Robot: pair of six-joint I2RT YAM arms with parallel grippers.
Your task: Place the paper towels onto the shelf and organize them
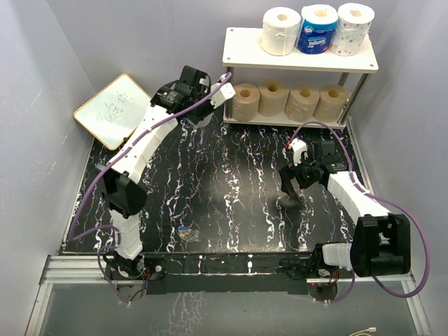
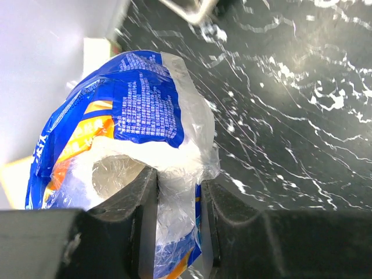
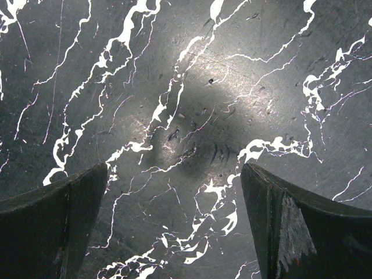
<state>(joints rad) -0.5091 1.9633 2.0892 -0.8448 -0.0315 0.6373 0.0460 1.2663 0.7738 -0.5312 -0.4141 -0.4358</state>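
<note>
black marbled table (image 1: 231,189) lies open under spread right fingers (image 3: 52,221); left fingers (image 2: 139,221) clamp blue-wrapped pack (image 2: 145,110) by shelf (image 1: 241,52).

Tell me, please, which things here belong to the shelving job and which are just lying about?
Job: shelf, four tan rolls, white roll, blue-wrapped roll, dotted roll, blue-and-orange wrapped pack gripped in the left jaws.
Lying about: whiteboard, small scrap on the table.

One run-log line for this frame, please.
left gripper: shut on blue-and-orange wrapped pack | right gripper: open, empty, above table | shelf: seven paper towels on it
</note>
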